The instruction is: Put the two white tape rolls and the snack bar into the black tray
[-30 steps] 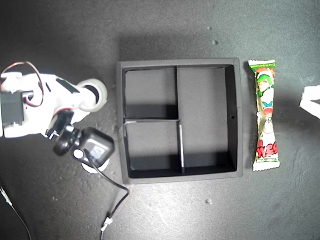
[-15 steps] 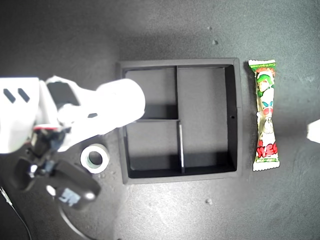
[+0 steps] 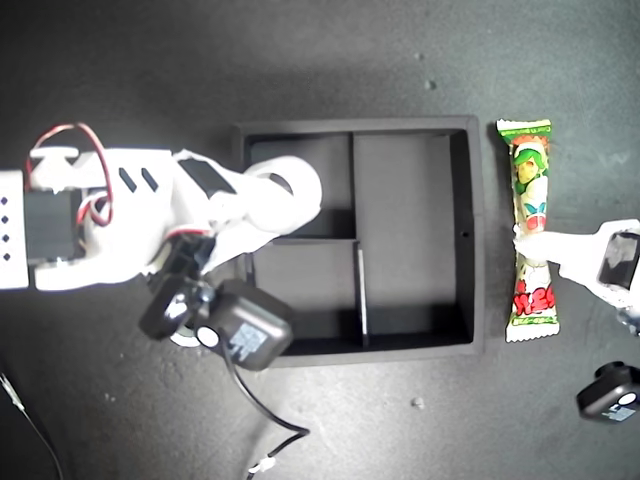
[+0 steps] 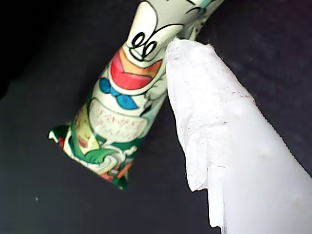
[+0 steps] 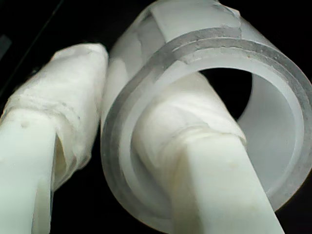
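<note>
The black tray (image 3: pixel 476 230) sits mid-table in the exterior view. My second gripper (image 3: pixel 285 195) reaches in from the exterior view's left and is shut on a white tape roll (image 3: pixel 300 180) over the tray's upper-left small compartment. One finger is inside the ring (image 5: pixel 273 122) and one outside. A sliver of the other tape roll (image 3: pixel 180 338) shows left of the tray, mostly hidden under that arm's camera. The snack bar (image 3: pixel 530 180) lies just right of the tray. My first gripper (image 3: pixel 535 243) has one white finger (image 4: pixel 214 122) against the bar (image 4: pixel 122 112). Its other finger is out of view.
The table top is dark and matte, with small specks (image 3: pixel 417 403). A black cable (image 3: pixel 250 400) trails from the second arm's camera toward the exterior view's lower edge. The first arm's black camera (image 3: pixel 610 395) sits at the exterior view's lower right.
My second gripper lifted the larger tape roll from the table left of the tray and carried it over the tray. My first gripper came in from the exterior view's right to the snack bar.
</note>
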